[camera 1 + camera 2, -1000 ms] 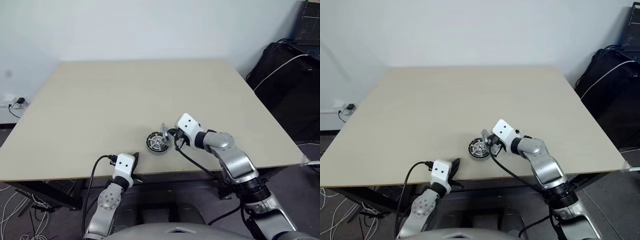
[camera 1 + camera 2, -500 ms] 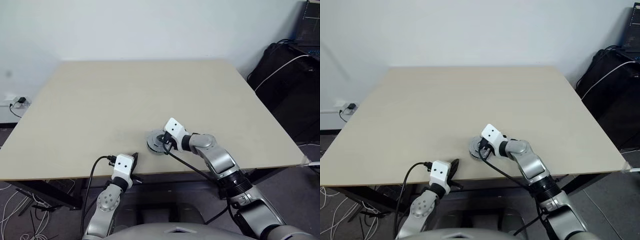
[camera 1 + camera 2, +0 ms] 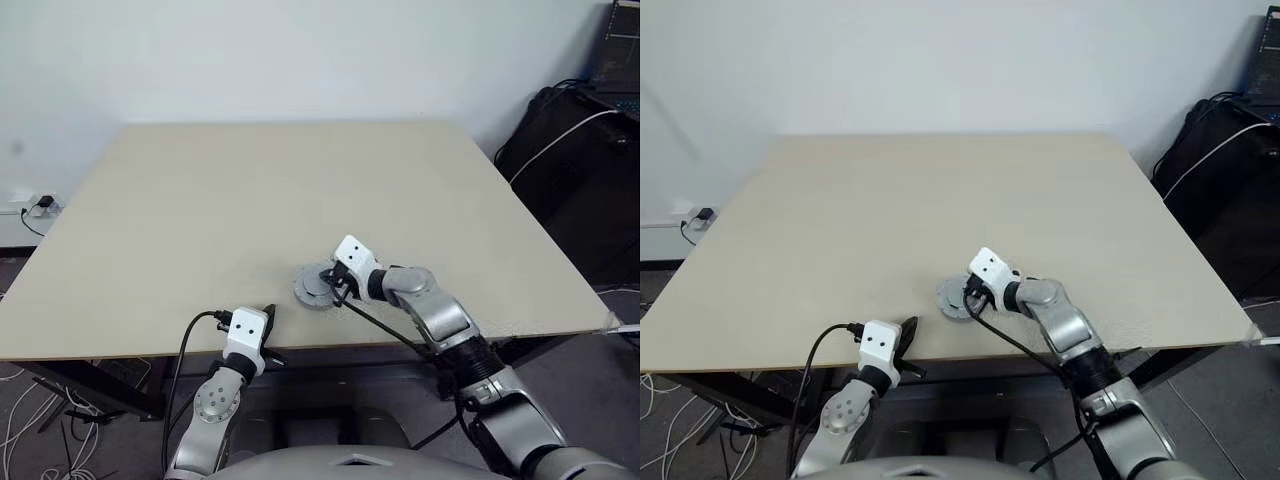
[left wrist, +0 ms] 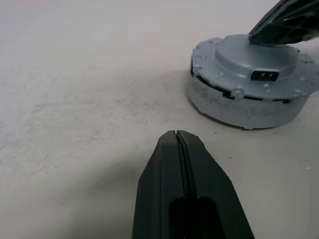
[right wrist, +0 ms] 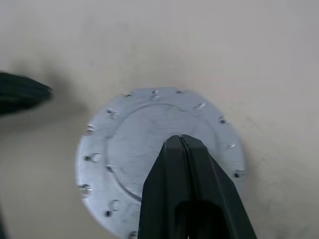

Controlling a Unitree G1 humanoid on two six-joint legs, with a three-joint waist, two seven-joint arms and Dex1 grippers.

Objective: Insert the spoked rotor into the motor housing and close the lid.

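The lid [image 3: 313, 288] lies flat, smooth face up, on the grey motor housing [image 4: 239, 107] near the table's front edge. The lid [image 5: 129, 144] shows a ring of small screws and a raised centre [image 4: 249, 64]. My right gripper [image 5: 178, 137] is shut, its tips just over the lid's centre [image 3: 329, 288] with nothing between them. My left gripper [image 4: 177, 133] is shut and empty, a short way in front of the housing at the table edge [image 3: 270, 312]. The spoked rotor is hidden.
The pale wooden table [image 3: 250, 200] stretches wide behind the housing. Black bags and cables [image 3: 570, 150] stand off its right side. A wall socket with a plug [image 3: 35, 203] sits at the far left.
A second ago my right gripper held the lid tilted on edge beside the uncovered housing. It has sunk and shifted left, and the lid now lies flat on the housing. The left arm kept still.
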